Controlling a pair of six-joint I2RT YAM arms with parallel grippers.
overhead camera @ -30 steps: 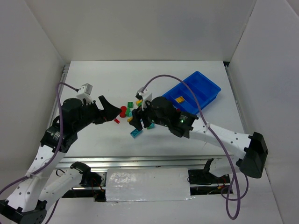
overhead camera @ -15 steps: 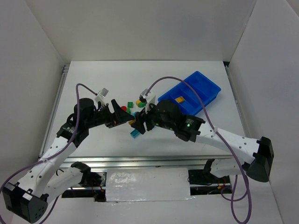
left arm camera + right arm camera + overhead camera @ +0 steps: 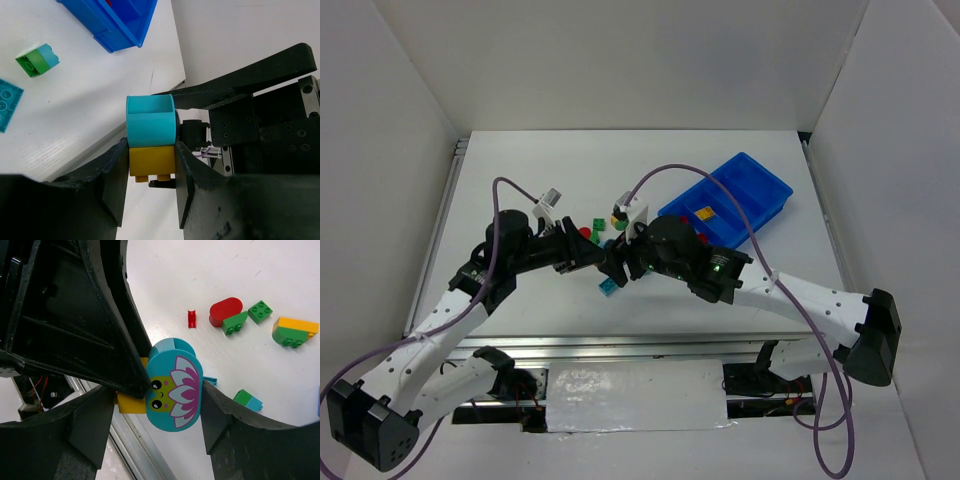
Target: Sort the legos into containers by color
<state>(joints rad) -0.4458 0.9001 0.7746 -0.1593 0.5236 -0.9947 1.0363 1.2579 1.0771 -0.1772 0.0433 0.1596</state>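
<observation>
Top view: my left gripper (image 3: 603, 262), wide and apart a second ago, now closed in, meeting my right gripper (image 3: 620, 263) left of blue tray (image 3: 760, 185). White matte table (image 3: 520, 170), plain white walls.
Left wrist: my left fingers (image 3: 116, 185) clamp stack (image 3: 151, 145), glossy teal cap on yellow base.
Right wrist: my right fingers (image 3: 220, 425) pinch same stack endwise. Rounded red brick (image 3: 226, 311) loose, left of tray.

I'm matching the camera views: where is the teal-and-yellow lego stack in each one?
Top external: hidden between left gripper and right gripper, left of centre.
Left wrist: teal-and-yellow stack at centre, between the jaws.
Right wrist: centre, flower face showing.
Shared landmark: green-and-teal brick, just below the grippers; upper left; lower right.
</observation>
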